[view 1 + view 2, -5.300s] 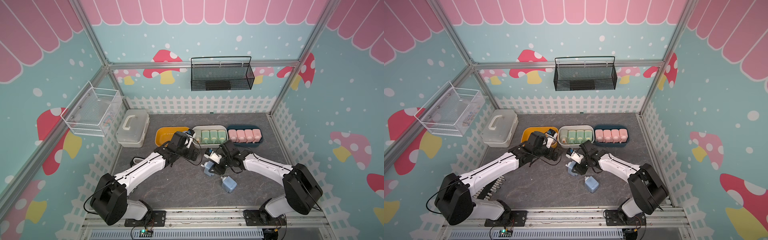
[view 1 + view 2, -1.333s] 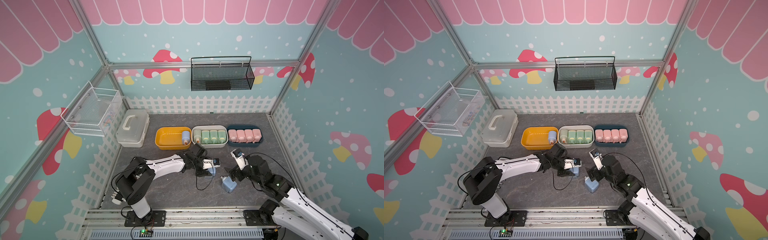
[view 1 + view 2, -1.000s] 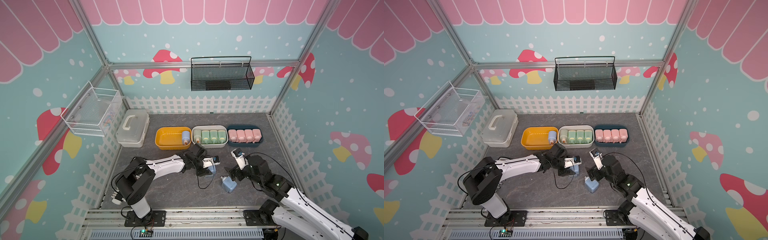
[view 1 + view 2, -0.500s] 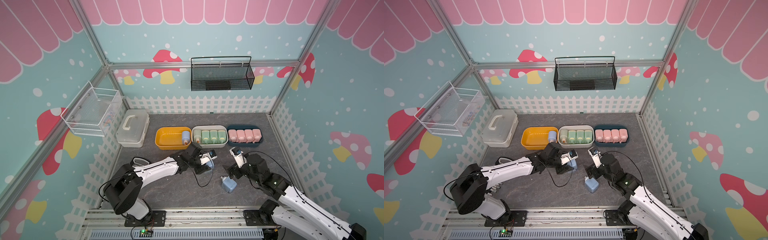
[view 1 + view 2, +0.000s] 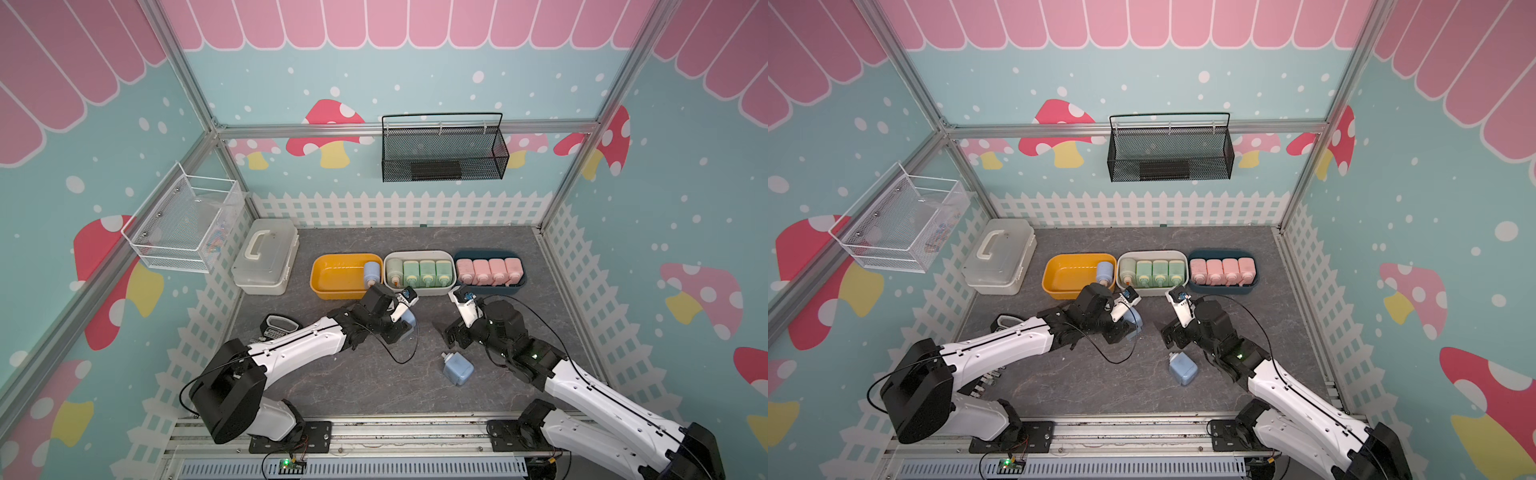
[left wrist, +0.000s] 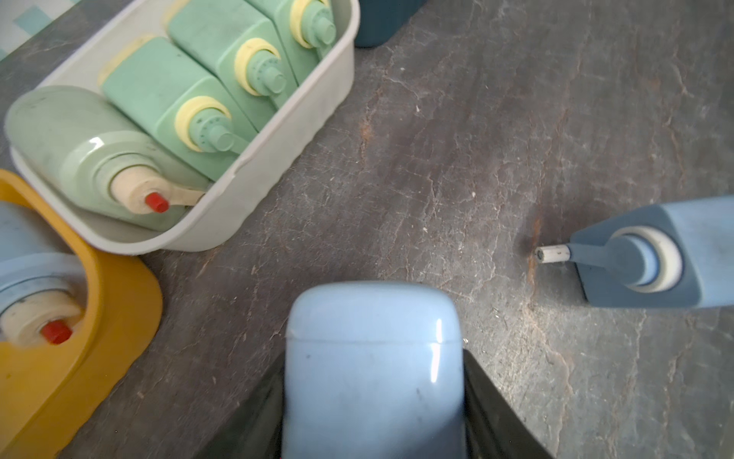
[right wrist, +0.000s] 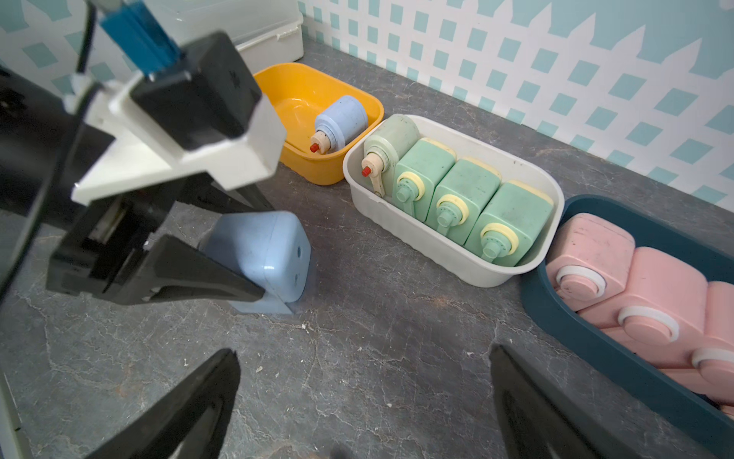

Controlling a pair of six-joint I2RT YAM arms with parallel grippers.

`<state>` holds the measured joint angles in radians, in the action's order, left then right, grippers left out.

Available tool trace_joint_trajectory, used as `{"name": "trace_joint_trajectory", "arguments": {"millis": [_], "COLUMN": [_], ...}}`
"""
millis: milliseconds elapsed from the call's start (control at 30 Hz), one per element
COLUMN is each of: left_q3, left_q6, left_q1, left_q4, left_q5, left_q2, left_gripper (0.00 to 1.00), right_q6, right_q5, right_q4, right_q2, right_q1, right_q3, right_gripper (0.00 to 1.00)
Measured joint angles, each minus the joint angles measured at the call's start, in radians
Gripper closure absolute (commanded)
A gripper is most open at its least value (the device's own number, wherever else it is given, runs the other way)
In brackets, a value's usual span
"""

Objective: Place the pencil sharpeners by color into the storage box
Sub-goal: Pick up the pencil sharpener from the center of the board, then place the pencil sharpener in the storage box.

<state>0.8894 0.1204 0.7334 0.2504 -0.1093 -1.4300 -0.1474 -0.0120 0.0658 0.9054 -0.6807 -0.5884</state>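
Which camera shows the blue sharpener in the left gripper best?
Right wrist: the blue sharpener shows side-on, clamped by the left gripper. Left wrist shows only its end, close up; both top views show just a sliver beside the gripper.

1. L gripper [image 5: 1124, 326] clamps blue sharpener [image 5: 1136, 319], mid-floor.
2. R gripper [image 5: 1170, 336] open, nr loose blue sharpener [image 5: 1182, 369].
3. Back row: yellow tray [image 5: 1071, 275] w/ third blue sharpener [image 5: 1104, 271]; white tray [image 5: 1150, 291], 4 green sharpeners [image 5: 1152, 270]; navy tray [image 5: 1221, 289], 4 pink sharpeners [image 5: 1222, 270].

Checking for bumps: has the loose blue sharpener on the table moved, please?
No; the loose blue sharpener lies in the same spot before the white tray.
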Motion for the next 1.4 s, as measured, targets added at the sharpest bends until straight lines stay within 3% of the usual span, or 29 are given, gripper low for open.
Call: {"name": "trace_joint_trajectory", "arguments": {"millis": [267, 767, 1067, 1400], "left_q3": [0.0, 0.069, 0.2, 0.269], "left_q6": [-0.156, -0.376, -0.405, -0.401], "left_q1": [-0.098, -0.215, -0.268, -0.352], "left_q4": [0.018, 0.05, 0.053, 0.058], "left_q5": [0.043, 0.298, 0.442, 0.414], "left_q2": [0.086, 0.128, 0.028, -0.109], "left_gripper": [1.0, 1.0, 1.0, 1.0], "right_q6": [0.0, -0.002, -0.018, -0.027], "right_q5": [-0.014, 0.029, 0.062, 0.102], "right_q4": [-0.06, -0.117, -0.138, -0.133], "right_q2": [0.067, 0.094, 0.105, 0.089], "right_q1": [0.0, 0.0, 0.0, 0.0], "right_q3": [-0.018, -0.034, -0.034, -0.034], "right_gripper": [0.01, 0.01, 0.01, 0.01]}}
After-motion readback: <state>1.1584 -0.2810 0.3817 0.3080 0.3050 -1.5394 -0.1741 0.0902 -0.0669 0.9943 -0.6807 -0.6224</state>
